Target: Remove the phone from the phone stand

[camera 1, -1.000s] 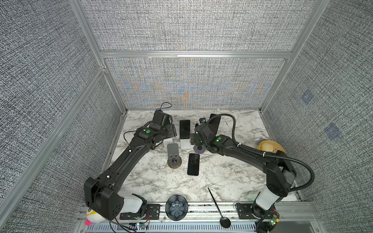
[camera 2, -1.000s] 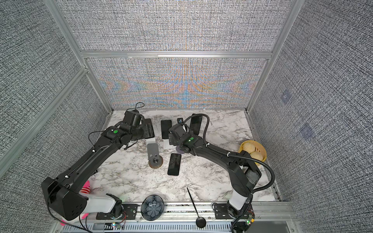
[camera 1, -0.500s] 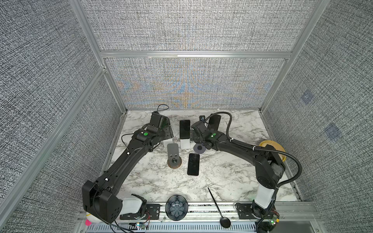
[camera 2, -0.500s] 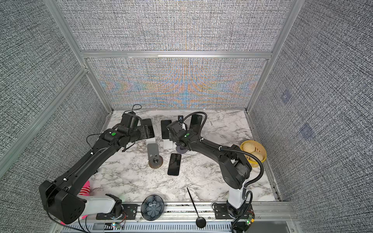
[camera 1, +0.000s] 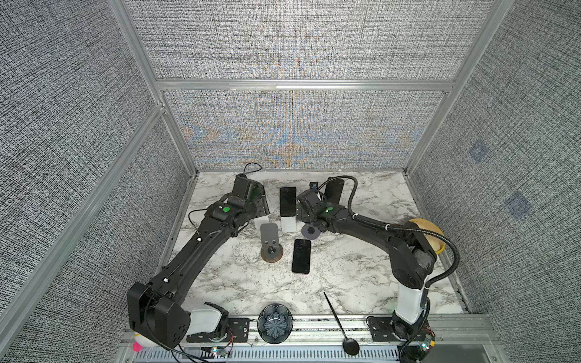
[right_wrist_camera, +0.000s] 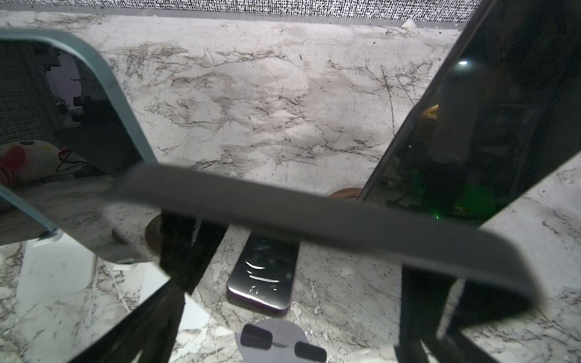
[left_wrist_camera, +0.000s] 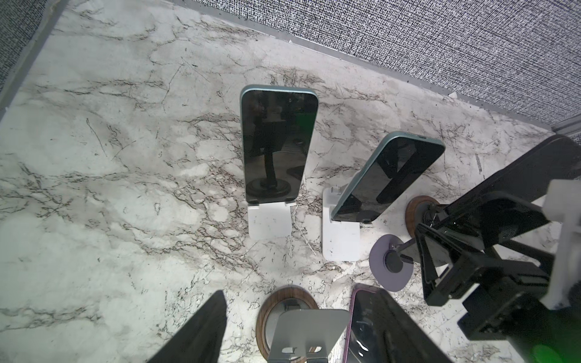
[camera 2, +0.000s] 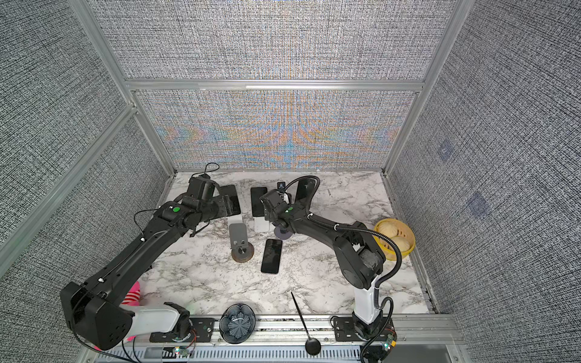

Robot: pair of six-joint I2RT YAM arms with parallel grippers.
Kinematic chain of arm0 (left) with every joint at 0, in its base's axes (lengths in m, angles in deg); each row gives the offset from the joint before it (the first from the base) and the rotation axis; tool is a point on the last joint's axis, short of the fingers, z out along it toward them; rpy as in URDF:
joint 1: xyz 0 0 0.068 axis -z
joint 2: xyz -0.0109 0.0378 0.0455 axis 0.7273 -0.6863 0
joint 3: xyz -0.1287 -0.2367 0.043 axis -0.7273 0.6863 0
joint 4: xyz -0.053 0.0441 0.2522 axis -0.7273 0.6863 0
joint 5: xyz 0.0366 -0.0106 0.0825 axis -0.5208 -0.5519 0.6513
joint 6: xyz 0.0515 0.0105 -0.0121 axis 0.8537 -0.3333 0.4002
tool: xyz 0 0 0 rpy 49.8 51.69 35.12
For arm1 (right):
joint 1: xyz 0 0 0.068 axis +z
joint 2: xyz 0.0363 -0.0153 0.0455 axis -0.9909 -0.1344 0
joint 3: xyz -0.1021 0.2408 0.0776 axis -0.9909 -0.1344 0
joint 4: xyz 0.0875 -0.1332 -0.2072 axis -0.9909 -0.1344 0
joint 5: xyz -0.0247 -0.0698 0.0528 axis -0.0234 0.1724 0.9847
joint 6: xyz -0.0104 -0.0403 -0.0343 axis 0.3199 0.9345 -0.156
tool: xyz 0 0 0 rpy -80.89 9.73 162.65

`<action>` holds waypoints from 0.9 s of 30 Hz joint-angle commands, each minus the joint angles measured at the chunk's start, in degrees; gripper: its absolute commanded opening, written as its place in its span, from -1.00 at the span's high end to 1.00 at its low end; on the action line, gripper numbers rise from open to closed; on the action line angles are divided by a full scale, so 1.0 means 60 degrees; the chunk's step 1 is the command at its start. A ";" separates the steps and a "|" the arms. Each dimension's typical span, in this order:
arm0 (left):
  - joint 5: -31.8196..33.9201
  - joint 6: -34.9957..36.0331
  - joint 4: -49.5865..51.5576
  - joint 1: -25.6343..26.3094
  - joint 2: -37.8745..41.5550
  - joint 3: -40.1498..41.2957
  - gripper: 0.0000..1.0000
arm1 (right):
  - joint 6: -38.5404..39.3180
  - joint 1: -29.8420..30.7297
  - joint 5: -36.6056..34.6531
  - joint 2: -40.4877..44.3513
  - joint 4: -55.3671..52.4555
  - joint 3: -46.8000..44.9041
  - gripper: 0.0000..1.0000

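In both top views, shows a marble table [camera 1: 251, 283] with three phones propped on stands in a row near the back wall: left phone [camera 2: 229, 190], middle phone [camera 1: 288, 201] and dark phone [camera 1: 334, 191], furthest right. Places the left gripper [camera 1: 262, 206] near the left phone and the right gripper [camera 1: 309, 206] between the middle and dark phones, above a purple disc stand [camera 1: 310, 231]. Shows also a flat phone [camera 1: 301, 256] lying on the marble just beside a grey stand [camera 1: 269, 234] (black bowl [camera 1: 275, 323] and black spoon [camera 1: 350, 346] well apart, at the front rail). From the left wrist, catches the left phone [left_wrist_camera: 278, 147] upright on a white stand [left_wrist_camera: 270, 223], untouched, and the middle phone [left_wrist_camera: 388, 179] tilted on a second white stand [left_wrist_camera: 341, 242]. Finds the left gripper's fingers [left_wrist_camera: 201, 330] apart, clamping nothing, with the grey stand [left_wrist_camera: 306, 330] showing between them. From the right wrist, finds fingers [right_wrist_camera: 188, 248] spread wide with nothing pinched. Meets a blurred grey bar [right_wrist_camera: 314, 220] crossing close to the lens, not identifiable, with the middle phone [right_wrist_camera: 63, 125] to one side and the dark phone [right_wrist_camera: 487, 125] to the other.
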 commanded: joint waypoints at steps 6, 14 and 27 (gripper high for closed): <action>-0.0119 0.0039 -0.0180 -0.0001 -0.0033 -0.0058 -0.50 | -0.0029 -0.0003 -0.0289 -0.0084 0.0438 -0.0025 -0.88; -0.0133 0.0007 -0.0180 0.0006 0.0011 0.0016 -0.50 | 0.0043 -0.0001 -0.0358 -0.0165 0.0505 -0.0008 -0.75; -0.0119 -0.0009 -0.0180 -0.0014 0.0120 0.0074 -0.50 | 0.0107 0.0022 -0.0475 -0.0047 0.0709 -0.0179 -0.48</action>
